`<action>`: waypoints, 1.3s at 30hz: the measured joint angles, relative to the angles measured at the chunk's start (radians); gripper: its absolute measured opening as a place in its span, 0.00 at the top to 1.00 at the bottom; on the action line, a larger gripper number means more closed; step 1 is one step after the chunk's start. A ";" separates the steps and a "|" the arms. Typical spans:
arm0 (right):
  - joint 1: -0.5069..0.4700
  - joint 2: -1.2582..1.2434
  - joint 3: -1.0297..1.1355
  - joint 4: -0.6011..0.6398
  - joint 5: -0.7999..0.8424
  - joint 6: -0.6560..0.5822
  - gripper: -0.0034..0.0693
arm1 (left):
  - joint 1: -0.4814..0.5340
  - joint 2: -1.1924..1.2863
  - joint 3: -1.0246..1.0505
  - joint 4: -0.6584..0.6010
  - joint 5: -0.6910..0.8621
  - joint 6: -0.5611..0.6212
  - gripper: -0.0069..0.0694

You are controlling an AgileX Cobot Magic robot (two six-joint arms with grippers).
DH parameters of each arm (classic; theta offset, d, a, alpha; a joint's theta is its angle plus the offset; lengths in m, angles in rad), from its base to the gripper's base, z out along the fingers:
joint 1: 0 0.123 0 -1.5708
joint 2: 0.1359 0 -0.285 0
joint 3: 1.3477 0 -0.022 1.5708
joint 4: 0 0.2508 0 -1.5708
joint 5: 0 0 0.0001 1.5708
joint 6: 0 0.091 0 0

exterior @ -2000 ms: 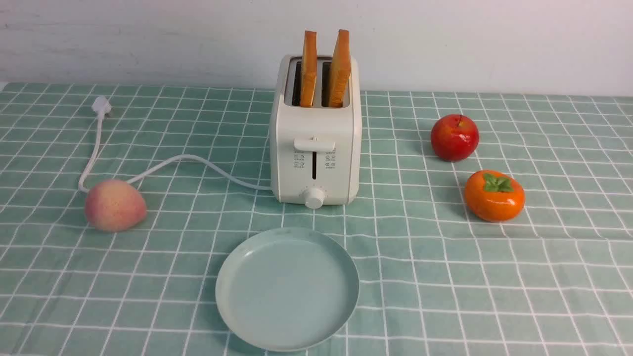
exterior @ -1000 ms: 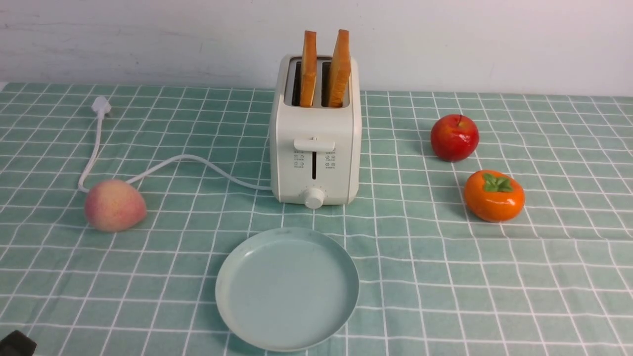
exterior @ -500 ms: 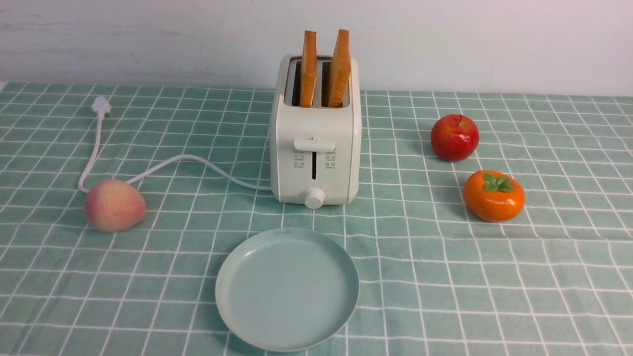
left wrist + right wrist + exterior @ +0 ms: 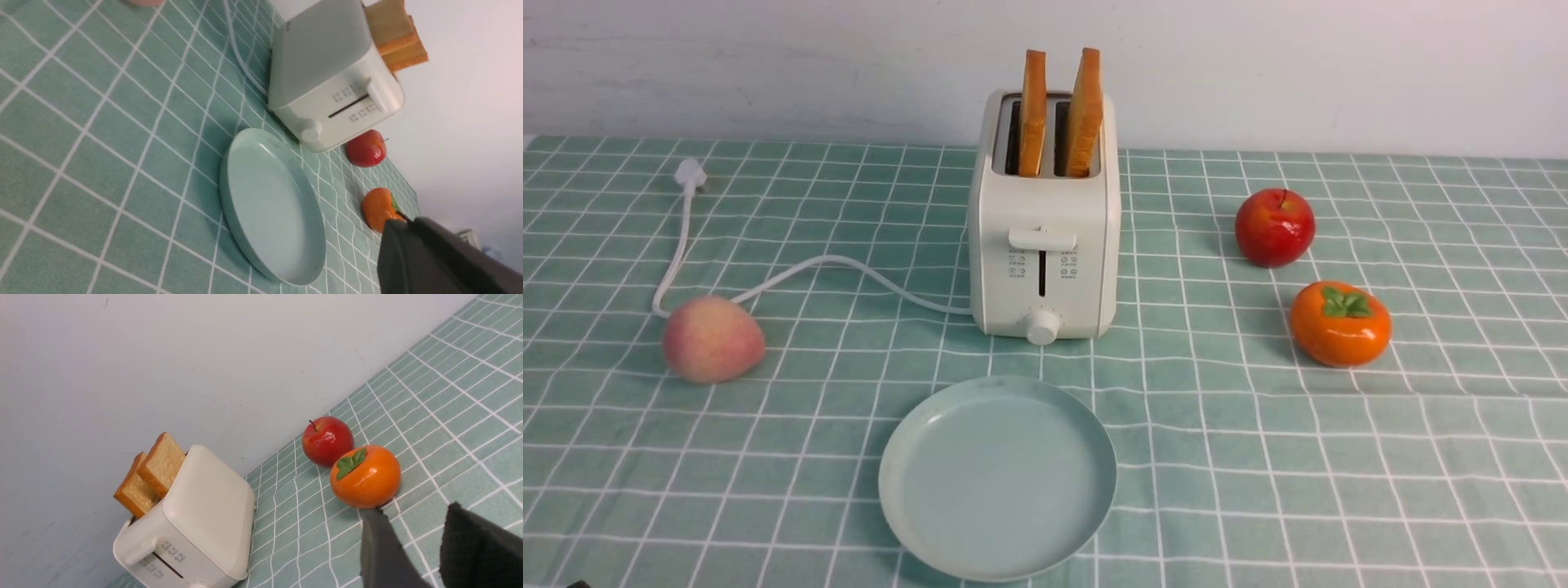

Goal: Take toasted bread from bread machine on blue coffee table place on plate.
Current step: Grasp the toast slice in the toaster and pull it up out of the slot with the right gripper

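The cream-white bread machine [image 4: 1043, 220] stands at the middle back of the blue coffee table [image 4: 1258, 457]. Two slices of toasted bread [image 4: 1033, 110] [image 4: 1085, 110] stand upright in its slots, poking well above the top. The empty plate [image 4: 996, 478] lies just in front of it. My left gripper [image 4: 398, 222] is shut on nothing, well above the table and off to the left of the plate. My right gripper [image 4: 412, 509] is open and empty above the cloth, close to the persimmon. The toast [image 4: 151, 473] and the bread machine [image 4: 192, 526] also show in the right wrist view.
A peach [image 4: 712, 339] lies left of the bread machine, on its white cord [image 4: 809, 268], which ends in a plug [image 4: 690, 174]. A red apple [image 4: 1275, 227] and an orange persimmon [image 4: 1340, 323] sit to the right. A white wall runs behind the table.
A dark part of my left arm showed at the front view's bottom-left corner earlier, went out of sight, and now just peeks in again. Toast, bread machine and plate have not moved.
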 joint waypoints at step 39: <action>0.135 1.110 -1.254 0.024 0.983 -0.375 0.95 | 0.000 0.512 -0.499 0.215 0.469 0.342 0.93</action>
